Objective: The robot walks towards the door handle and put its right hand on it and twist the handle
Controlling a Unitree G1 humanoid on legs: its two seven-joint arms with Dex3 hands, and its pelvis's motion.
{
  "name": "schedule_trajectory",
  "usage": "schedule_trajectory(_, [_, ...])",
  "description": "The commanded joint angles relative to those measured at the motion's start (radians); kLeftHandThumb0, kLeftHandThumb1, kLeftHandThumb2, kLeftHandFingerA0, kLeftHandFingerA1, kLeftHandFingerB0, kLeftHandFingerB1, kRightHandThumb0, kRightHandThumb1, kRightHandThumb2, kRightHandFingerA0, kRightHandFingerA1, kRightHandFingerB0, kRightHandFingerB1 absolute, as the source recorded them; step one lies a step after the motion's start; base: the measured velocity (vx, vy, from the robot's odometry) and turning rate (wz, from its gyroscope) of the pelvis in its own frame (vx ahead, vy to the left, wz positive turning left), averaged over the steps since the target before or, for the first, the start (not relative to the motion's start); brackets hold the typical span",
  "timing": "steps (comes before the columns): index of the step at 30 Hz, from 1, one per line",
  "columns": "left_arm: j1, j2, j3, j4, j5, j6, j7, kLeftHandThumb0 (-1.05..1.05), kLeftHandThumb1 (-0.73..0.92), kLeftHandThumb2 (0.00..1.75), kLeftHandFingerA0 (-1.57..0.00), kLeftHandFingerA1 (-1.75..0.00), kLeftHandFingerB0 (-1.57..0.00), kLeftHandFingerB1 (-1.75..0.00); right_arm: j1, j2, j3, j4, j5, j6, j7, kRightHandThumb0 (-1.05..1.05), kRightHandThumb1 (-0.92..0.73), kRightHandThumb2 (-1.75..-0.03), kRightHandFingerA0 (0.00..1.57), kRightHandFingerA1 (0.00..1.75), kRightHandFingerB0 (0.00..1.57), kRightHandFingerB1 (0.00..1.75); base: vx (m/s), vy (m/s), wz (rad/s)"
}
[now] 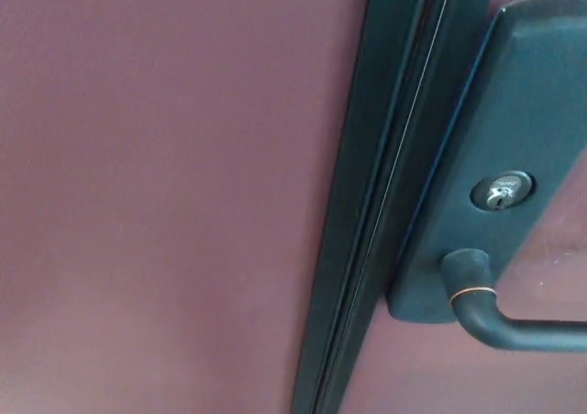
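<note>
A dark lever door handle [514, 327] sticks out at the lower right of the head view, and its free end runs off the right edge. It springs from a dark backplate [514, 157] that carries a silver keyhole [501, 192]. The plate sits on a maroon door [559, 276] at the far right. Neither of my hands shows anywhere in the picture.
A dark seam [385, 203] between the two door leaves runs tilted from the top right down to the bottom middle. The left maroon leaf [156, 194] fills the left half of the view, very close to the camera.
</note>
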Motion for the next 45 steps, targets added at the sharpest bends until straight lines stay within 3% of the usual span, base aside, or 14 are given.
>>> schedule_trajectory(1, [-0.002,-0.008,0.004,-0.002,-0.006,-0.001,-0.009,-0.12,0.64,0.58,-0.65,-0.5,-0.48,-0.41,-0.006,-0.008,-0.001,-0.003,-0.004,0.0,0.005,-0.24,-0.68,-0.6,0.63,0.47,0.44,0.38,0.0,0.0,0.0])
schedule_trajectory(12, [-0.012,-0.01,0.013,0.005,-0.004,0.008,-0.004,-0.12,0.64,0.58,-0.64,-0.49,-0.48,-0.41,-0.03,-0.008,0.007,-0.003,-0.008,0.019,0.021,-0.24,-0.69,-0.6,0.66,0.48,0.46,0.39,-0.02,-0.057,0.03])
schedule_trajectory(22, [0.003,-0.013,0.014,0.003,-0.005,-0.01,-0.009,-0.12,0.64,0.58,-0.64,-0.49,-0.48,-0.41,-0.038,-0.013,0.008,-0.003,-0.01,0.044,0.045,-0.26,-0.69,-0.6,0.6,0.46,0.44,0.38,0.0,0.0,0.0])
schedule_trajectory(23, [0.003,-0.012,0.018,0.002,-0.009,-0.008,-0.011,-0.12,0.64,0.58,-0.64,-0.49,-0.48,-0.41,-0.041,-0.012,-0.001,-0.005,0.001,0.038,0.057,-0.34,-0.6,-0.73,0.54,0.53,0.39,0.45,0.0,0.0,0.0])
schedule_trajectory(27, [0.001,-0.009,0.025,0.0,-0.013,-0.004,-0.013,-0.12,0.64,0.58,-0.64,-0.49,-0.48,-0.41,-0.046,-0.012,-0.017,-0.011,0.014,0.031,0.077,-0.34,-0.6,-0.73,0.54,0.53,0.39,0.45,0.0,0.0,0.0])
schedule_trajectory(28, [-0.027,0.005,0.026,-0.005,-0.013,0.007,-0.014,-0.12,0.64,0.58,-0.64,-0.49,-0.48,-0.41,-0.072,-0.021,-0.053,-0.051,0.059,-0.01,0.132,-0.26,-0.7,-0.61,0.55,0.46,0.4,0.38,0.0,0.0,0.0])
schedule_trajectory(36, [-0.056,0.003,0.021,-0.003,-0.007,0.017,-0.015,-0.12,0.64,0.58,-0.64,-0.49,-0.48,-0.41,-0.05,-0.014,-0.082,-0.1,0.067,-0.054,0.175,-0.28,-0.69,-0.61,0.53,0.46,0.39,0.38,0.0,0.0,0.0])
schedule_trajectory(37, [-0.05,0.004,0.021,-0.005,-0.007,0.009,-0.018,-0.12,0.64,0.58,-0.64,-0.49,-0.48,-0.41,-0.055,-0.024,-0.063,-0.077,0.043,-0.038,0.169,-0.36,-0.58,-0.74,0.51,0.53,0.37,0.45,0.0,0.0,0.0])
schedule_trajectory(40, [-0.047,0.005,0.021,-0.007,-0.007,0.006,-0.02,-0.12,0.64,0.58,-0.64,-0.49,-0.48,-0.41,-0.058,-0.03,-0.052,-0.064,0.035,-0.033,0.166,-0.36,-0.58,-0.74,0.51,0.53,0.37,0.45,0.0,0.0,0.0])
schedule_trajectory(41, [-0.048,0.004,0.016,-0.004,-0.001,0.009,-0.014,-0.12,0.64,0.58,-0.64,-0.48,-0.47,-0.41,-0.065,-0.038,-0.039,-0.056,0.022,-0.018,0.159,-0.29,-0.69,-0.6,0.56,0.46,0.41,0.37,0.0,0.0,0.0])
schedule_trajectory(45, [-0.052,0.002,0.016,0.002,-0.001,0.011,-0.01,-0.12,0.64,0.58,-0.64,-0.49,-0.47,-0.41,-0.068,-0.049,-0.025,-0.047,0.021,-0.009,0.151,-0.29,-0.69,-0.6,0.57,0.46,0.41,0.37,0.0,0.0,0.0])
